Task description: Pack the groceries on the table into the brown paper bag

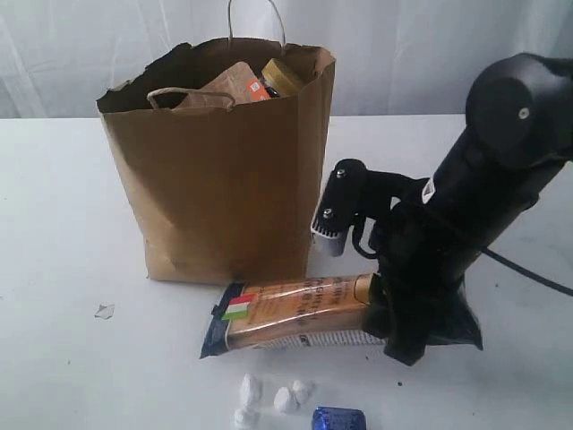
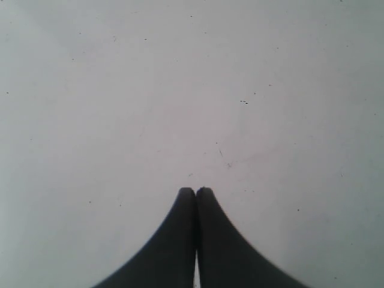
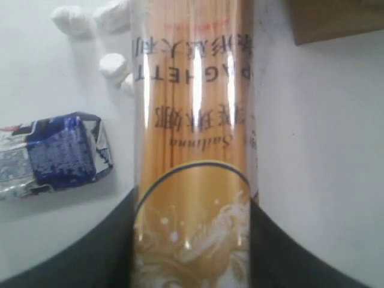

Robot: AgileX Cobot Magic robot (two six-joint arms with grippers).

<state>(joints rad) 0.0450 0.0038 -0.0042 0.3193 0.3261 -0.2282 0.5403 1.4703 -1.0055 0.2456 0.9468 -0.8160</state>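
The brown paper bag (image 1: 224, 179) stands upright on the white table (image 1: 63, 224). A brown pouch (image 1: 228, 85) and a gold-lidded jar (image 1: 282, 79) poke up inside its rim. In front of the bag the flat spaghetti packet (image 1: 286, 313) hangs above the table, lengthwise left to right. My right gripper (image 1: 385, 313) is shut on its right end, and its dark fingers press both sides of the packet (image 3: 192, 120). A small blue-white carton (image 3: 54, 153) lies beside it, near the front edge (image 1: 338, 418). My left gripper (image 2: 195, 191) is shut on nothing over bare table (image 2: 180, 90).
Several white crumpled lumps (image 1: 269, 394) lie just in front of the packet, next to the carton. A small grey scrap (image 1: 105, 311) sits on the table at the left. A pale curtain hangs behind the table.
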